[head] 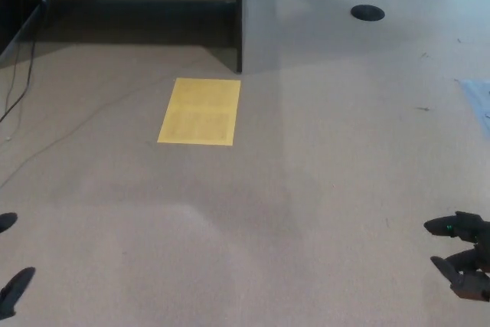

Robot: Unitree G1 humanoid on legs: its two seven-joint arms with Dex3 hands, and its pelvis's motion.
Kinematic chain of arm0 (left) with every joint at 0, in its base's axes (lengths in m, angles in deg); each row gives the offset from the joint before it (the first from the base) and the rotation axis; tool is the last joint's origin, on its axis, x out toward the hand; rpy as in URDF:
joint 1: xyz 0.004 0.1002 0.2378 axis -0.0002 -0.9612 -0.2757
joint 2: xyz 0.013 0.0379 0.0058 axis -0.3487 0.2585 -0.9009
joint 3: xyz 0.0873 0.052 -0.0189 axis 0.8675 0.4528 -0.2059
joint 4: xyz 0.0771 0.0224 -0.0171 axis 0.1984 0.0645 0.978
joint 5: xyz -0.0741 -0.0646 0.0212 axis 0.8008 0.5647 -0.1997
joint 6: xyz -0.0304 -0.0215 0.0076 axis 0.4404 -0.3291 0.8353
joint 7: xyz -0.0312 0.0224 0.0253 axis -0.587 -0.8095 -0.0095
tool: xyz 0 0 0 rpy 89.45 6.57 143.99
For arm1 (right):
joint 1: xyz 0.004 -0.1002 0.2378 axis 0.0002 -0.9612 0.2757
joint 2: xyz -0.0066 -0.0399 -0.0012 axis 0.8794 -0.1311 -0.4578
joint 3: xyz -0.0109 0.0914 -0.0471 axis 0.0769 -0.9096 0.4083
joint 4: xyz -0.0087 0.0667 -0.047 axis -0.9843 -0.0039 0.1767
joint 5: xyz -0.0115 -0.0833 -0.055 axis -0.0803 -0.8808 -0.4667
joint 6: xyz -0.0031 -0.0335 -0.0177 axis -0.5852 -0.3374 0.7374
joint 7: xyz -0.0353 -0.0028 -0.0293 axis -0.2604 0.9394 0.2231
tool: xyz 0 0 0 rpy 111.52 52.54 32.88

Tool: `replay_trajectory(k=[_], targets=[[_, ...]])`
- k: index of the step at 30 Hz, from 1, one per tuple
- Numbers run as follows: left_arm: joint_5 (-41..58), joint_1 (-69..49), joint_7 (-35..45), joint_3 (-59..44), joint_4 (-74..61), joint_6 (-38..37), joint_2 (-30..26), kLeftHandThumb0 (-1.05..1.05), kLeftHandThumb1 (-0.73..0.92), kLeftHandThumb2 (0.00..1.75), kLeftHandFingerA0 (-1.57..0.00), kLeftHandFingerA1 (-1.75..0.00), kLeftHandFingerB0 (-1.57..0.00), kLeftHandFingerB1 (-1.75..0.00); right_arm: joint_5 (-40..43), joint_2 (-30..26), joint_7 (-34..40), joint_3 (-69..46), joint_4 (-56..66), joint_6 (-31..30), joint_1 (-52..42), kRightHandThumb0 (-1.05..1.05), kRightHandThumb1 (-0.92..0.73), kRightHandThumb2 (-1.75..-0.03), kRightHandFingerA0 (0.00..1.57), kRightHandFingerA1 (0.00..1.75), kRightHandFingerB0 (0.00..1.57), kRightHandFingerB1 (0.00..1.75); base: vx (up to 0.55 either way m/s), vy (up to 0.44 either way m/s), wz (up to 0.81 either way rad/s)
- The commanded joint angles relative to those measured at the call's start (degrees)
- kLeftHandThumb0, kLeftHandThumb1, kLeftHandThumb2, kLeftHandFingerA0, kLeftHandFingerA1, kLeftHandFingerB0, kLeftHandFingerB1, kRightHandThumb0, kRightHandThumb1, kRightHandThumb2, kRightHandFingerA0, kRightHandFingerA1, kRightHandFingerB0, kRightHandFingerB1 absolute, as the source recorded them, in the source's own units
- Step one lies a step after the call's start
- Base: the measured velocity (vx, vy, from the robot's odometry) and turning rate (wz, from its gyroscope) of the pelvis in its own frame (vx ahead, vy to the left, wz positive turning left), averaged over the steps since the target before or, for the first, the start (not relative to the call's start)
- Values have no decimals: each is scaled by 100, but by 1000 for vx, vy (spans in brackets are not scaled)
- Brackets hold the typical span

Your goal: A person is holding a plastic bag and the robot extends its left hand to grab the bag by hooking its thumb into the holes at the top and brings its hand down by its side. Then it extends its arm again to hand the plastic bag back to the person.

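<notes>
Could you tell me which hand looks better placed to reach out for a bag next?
Neither clearly: left hand and right hand both sit low at the frame's edges, open and empty. No bag shows.

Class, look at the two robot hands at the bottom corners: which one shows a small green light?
The right hand, at the bottom right corner, shows the green light; of the left hand only two dark fingertips show, unlit.

At the frame's lower corners we see our left hand and right hand, black, thick-fingered, the right showing a small green light.
</notes>
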Motion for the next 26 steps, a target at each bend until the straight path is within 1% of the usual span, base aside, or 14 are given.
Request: replay_trajectory(k=[1,2,3,4,5,6,8,9,10,13,17,18,23,26], targets=[[533,-502,339,-50,-51,-295,-3,-52,52,83,-36,-50,-28,-44,47,36,-2,41,118,-127,-454,-35,-68,-60,72,45,38,35,0,0,0],[532,-672,336,-31,-93,-343,-5,-49,52,85,-38,-52,-26,-45,-35,34,20,117,149,-295,-562,-41,-70,-62,78,47,32,33,0,0,0],[551,-903,349,-12,-214,-339,6,-48,51,84,-38,-52,-26,-45,-169,14,13,251,208,-617,-688,-47,-72,-62,72,46,30,32,0,0,0],[558,-950,354,-8,-248,-330,9,-48,51,84,-38,-52,-26,-45,-195,8,8,282,227,-693,-713,-47,-72,-62,72,46,30,32,0,0,0],[561,-1081,362,17,-292,-350,0,-50,52,83,-37,-51,-27,-45,-268,-8,-108,393,325,-1144,-768,-53,-77,-63,66,49,29,32,0,0,0],[615,-1181,407,15,-303,-389,13,-50,51,82,-34,-49,-29,-45,-274,-11,-167,443,405,-1308,-859,-57,-74,-66,56,45,26,32,0,0,0],[709,-1422,515,26,-332,-421,75,-52,51,82,-27,-46,-31,-46,-233,-30,-282,478,584,-1474,-1149,-56,-80,-64,35,37,27,31,0,0,0],[758,-1478,568,22,-344,-415,102,-52,51,82,-27,-46,-31,-46,-215,-45,-358,488,649,-1557,-1220,-56,-80,-64,35,37,27,31,0,0,0],[767,-1590,582,45,-388,-428,125,-51,50,81,-27,-46,-31,-46,-137,-61,-517,473,760,-1675,-1347,-56,-81,-64,32,36,26,30,0,0,0],[678,-1844,489,118,-420,-496,151,-49,50,82,-31,-49,-29,-46,-130,-99,-638,524,865,-1772,-1647,-59,-81,-64,33,37,27,31,0,0,0],[661,-2109,521,209,-510,-468,150,-50,50,81,-28,-47,-30,-46,-89,-154,-747,533,1194,-1775,-2110,-59,-81,-64,33,36,28,31,0,0,0],[647,-2153,504,236,-521,-500,140,-50,51,82,-29,-48,-30,-46,-95,-145,-753,538,1234,-1828,-2175,-59,-80,-64,33,36,29,31,0,0,0],[637,-2184,472,332,-470,-625,118,-51,50,81,-29,-48,-31,-47,-61,-139,-806,493,1463,-1999,-2386,-58,-80,-64,32,35,28,30,0,0,0],[625,-2164,459,369,-471,-538,110,-52,52,83,-30,-48,-30,-46,-37,-127,-811,461,1440,-2038,-2365,-58,-79,-64,32,35,28,30,0,0,0]])
